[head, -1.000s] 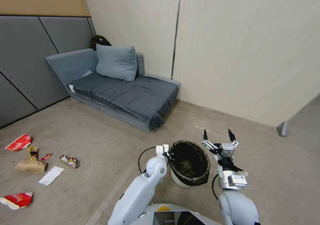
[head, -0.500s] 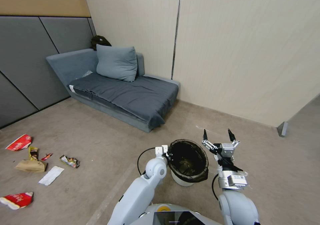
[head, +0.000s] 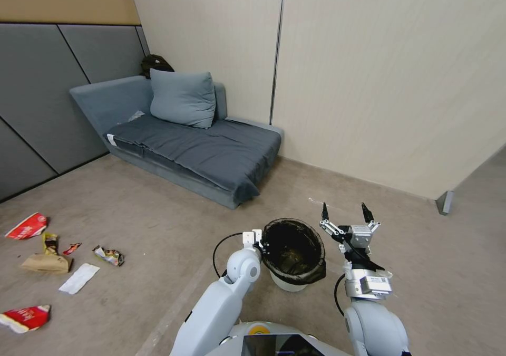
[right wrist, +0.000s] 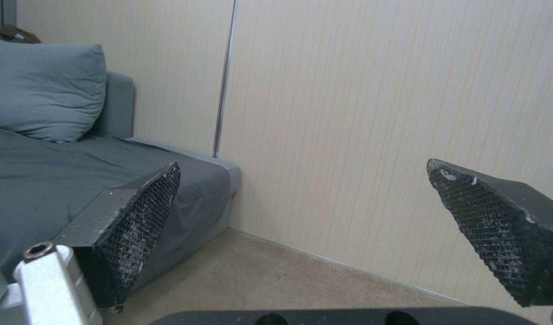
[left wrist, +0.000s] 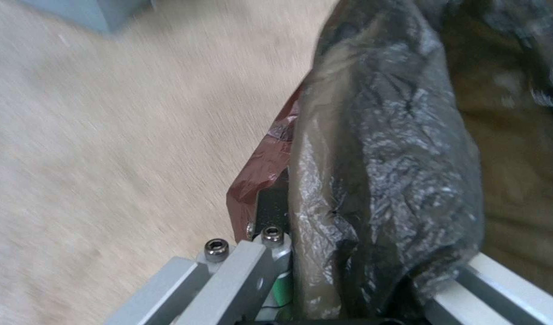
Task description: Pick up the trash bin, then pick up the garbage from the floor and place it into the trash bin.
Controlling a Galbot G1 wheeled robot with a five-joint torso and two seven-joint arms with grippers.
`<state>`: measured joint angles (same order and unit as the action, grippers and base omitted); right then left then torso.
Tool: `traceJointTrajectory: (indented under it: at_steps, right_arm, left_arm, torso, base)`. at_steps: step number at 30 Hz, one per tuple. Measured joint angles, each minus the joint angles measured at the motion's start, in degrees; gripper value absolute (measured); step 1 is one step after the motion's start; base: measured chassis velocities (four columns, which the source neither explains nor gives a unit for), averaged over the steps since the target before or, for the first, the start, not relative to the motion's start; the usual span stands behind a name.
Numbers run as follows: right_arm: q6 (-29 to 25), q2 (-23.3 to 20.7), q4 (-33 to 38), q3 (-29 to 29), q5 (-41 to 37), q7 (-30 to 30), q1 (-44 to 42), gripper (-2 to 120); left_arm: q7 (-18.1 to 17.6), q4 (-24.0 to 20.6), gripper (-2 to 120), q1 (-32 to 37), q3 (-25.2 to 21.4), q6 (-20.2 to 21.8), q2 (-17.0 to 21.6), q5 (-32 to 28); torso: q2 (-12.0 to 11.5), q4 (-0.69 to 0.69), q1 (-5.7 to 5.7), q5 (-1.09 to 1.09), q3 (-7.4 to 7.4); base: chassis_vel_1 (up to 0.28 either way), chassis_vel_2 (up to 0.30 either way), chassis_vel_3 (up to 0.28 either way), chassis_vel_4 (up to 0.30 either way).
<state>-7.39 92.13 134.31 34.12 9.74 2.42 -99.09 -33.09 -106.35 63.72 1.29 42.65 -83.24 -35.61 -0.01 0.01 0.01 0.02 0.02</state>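
- Head view has my left gripper (head: 262,246) at 9 o'clock on the bin (head: 291,250), clamped on its rim, one finger inside the black liner and one outside.
- Left wrist view confirms it: the crinkled liner (left wrist: 385,180) is pinched between my jaws, with the floor (left wrist: 108,135) off to the side.
- Gripping at the rim lets me carry the bin upright with its mouth open, ready to take litter.
- I judge the bin is lifted or nearly so; I cannot tell whether its base has cleared the floor.
- My right gripper (head: 343,214) sits at 3 o'clock of the bin, near it but apart, fingers spread wide and holding nothing.
- It points forward at the wall (right wrist: 379,113) and the sofa (right wrist: 41,180), kept free, I reckon, for the picking.
- Garbage lies well apart from the bin, toward 9 o'clock: a red carton (head: 27,225), brown paper (head: 45,263), a napkin (head: 79,278), a wrapper (head: 109,255) and another red piece (head: 25,317).
- None of it is in the bin yet, as far as I can see.
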Motion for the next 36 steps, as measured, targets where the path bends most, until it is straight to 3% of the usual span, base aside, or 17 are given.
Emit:
traceJointTrajectory:
  at_steps: [13, 17, 26, 29, 36]
  right_arm:
    - [0.0, 0.0, -0.6, 0.0, 2.2, 1.8, 0.4, 100]
    - [-0.2, 0.0, -0.7, 0.0, 2.8, 2.5, 0.5, 100]
    - [-1.1, 0.0, -1.2, -0.2, 4.5, 4.6, 0.9, 100]
    - [-1.1, 0.1, -1.2, -0.2, 4.6, 4.6, 0.9, 100]
    - [-3.1, 0.0, -1.5, 0.6, 2.4, 4.3, 0.6, 100]
  left_arm:
    - [3.4, -7.8, 1, 4.8, -2.3, -0.2, -0.3, 9.5]
    - [5.5, -13.0, 1, 9.2, -3.7, -0.3, -0.7, 15.2]
    - [7.9, -19.3, 1, 14.2, -4.6, -0.4, -0.9, 20.5]
    - [9.4, -24.8, 1, 18.2, -5.5, -0.4, -1.7, 25.2]
    - [11.0, -28.8, 1, 21.8, -5.8, -0.9, -4.2, 32.9]
  torso:
    - [0.0, -0.01, -0.01, -0.02, -0.02]
    - [0.0, 0.00, -0.01, -0.04, -0.02]
    - [0.0, -0.05, -0.01, -0.02, -0.02]
    - [0.0, 0.00, -0.01, -0.02, -0.02]
    - [0.0, -0.01, -0.01, -0.02, -0.02]
  base:
    - [0.000, 0.000, 0.000, 0.000]
    - [0.000, 0.000, 0.000, 0.000]
    - [0.000, 0.000, 0.000, 0.000]
    - [0.000, 0.000, 0.000, 0.000]
    - [0.000, 0.000, 0.000, 0.000]
